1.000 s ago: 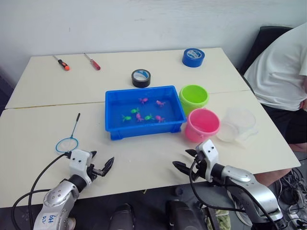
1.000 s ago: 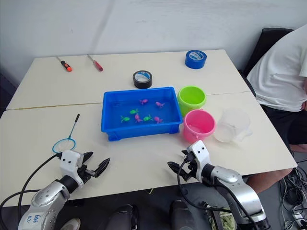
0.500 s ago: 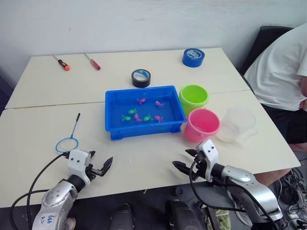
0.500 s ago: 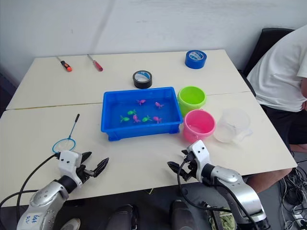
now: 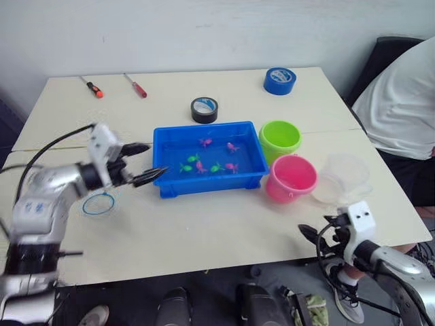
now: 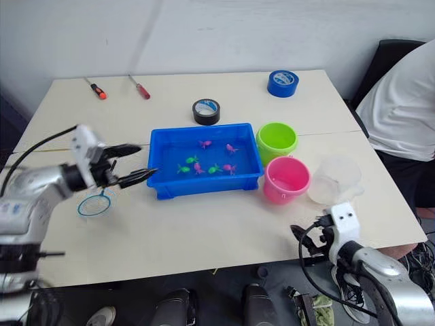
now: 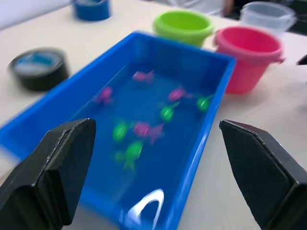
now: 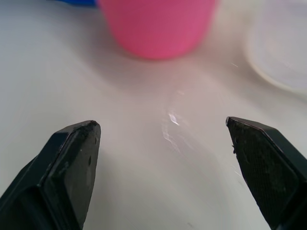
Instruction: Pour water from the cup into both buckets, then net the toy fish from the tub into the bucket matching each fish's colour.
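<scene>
The blue tub (image 5: pixel 211 185) sits mid-table with several tiny pink and green toy fish (image 5: pixel 204 163) in water. Right of it stand the lime green bucket (image 5: pixel 280 138), the pink bucket (image 5: pixel 291 178) and the clear cup (image 5: pixel 346 178). My left gripper (image 5: pixel 148 161) hovers open at the tub's left end, pointing across it; the left wrist view looks over the fish (image 7: pixel 144 129). The net (image 5: pixel 99 204) lies on the table under my left arm, its handle hidden. Low at the table's near right edge, my right gripper (image 5: pixel 316 227) is open, in front of the pink bucket (image 8: pixel 156 26).
A black tape roll (image 5: pixel 204 109) lies just behind the tub and a blue tape roll (image 5: pixel 279 80) at the back right. Two screwdrivers (image 5: pixel 90 87) (image 5: pixel 136 86) rest at the back left. A person in a white shirt (image 5: pixel 401 102) sits at the table's right side.
My left arm has risen from the near edge and swung forward to the tub's left end. My right gripper has shifted right along the near edge. Both stayed open.
</scene>
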Controlling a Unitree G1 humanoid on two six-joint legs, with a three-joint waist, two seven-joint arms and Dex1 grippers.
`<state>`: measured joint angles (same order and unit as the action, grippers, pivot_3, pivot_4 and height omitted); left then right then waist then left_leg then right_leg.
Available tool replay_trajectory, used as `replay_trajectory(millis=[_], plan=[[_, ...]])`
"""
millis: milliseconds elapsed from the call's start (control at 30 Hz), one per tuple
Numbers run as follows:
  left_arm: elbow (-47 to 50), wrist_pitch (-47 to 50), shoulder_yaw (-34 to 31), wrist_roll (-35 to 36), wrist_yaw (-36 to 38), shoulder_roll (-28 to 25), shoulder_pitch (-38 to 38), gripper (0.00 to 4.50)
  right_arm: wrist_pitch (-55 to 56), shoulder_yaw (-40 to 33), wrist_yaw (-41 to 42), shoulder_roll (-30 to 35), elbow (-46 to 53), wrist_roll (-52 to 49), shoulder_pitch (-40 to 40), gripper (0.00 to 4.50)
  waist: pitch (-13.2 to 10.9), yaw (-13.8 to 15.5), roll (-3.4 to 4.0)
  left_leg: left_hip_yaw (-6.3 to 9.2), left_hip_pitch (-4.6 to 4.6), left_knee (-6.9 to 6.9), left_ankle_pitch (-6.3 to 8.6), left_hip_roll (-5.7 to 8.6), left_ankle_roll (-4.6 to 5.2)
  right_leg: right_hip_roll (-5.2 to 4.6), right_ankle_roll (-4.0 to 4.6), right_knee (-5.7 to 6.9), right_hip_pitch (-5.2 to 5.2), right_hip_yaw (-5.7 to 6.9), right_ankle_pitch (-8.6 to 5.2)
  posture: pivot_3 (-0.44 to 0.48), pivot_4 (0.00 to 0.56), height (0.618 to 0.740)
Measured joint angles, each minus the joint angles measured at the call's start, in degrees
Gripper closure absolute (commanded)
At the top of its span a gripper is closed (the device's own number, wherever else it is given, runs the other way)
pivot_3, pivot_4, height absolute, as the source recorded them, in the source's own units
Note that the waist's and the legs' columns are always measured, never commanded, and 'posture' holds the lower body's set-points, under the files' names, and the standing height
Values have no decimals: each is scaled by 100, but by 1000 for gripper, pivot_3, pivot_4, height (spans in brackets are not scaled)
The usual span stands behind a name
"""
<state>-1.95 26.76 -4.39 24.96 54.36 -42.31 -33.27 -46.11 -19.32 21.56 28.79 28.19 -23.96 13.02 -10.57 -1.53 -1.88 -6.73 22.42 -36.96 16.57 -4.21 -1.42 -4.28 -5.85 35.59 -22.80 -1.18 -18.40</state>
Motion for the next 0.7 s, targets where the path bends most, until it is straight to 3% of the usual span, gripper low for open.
replay_trajectory(millis=[167,367,700], plan=[[-692,-314,624,-190,505,568,-789,0,137,-348,-1017,-815,-157,376,15,53,-5,-33,11,-26,0,-12,-2,-15,-6,31,-41,7,-16,-30,-1,0,150,731],[-1111,-732,1053,-414,950,1074,-1095,0,236,-841,-2100,-1851,-149,375,-473,53,-5,-12,12,-36,1,-17,-26,-38,-41,70,-52,39,-43,-67,6,0,150,731],[-1303,-1047,1229,-670,1161,1309,-1145,0,634,-1075,-2912,-2269,-534,409,-1274,53,-6,-18,14,-44,14,-19,-33,-42,-36,76,-54,63,-71,-83,8,0,150,731]])
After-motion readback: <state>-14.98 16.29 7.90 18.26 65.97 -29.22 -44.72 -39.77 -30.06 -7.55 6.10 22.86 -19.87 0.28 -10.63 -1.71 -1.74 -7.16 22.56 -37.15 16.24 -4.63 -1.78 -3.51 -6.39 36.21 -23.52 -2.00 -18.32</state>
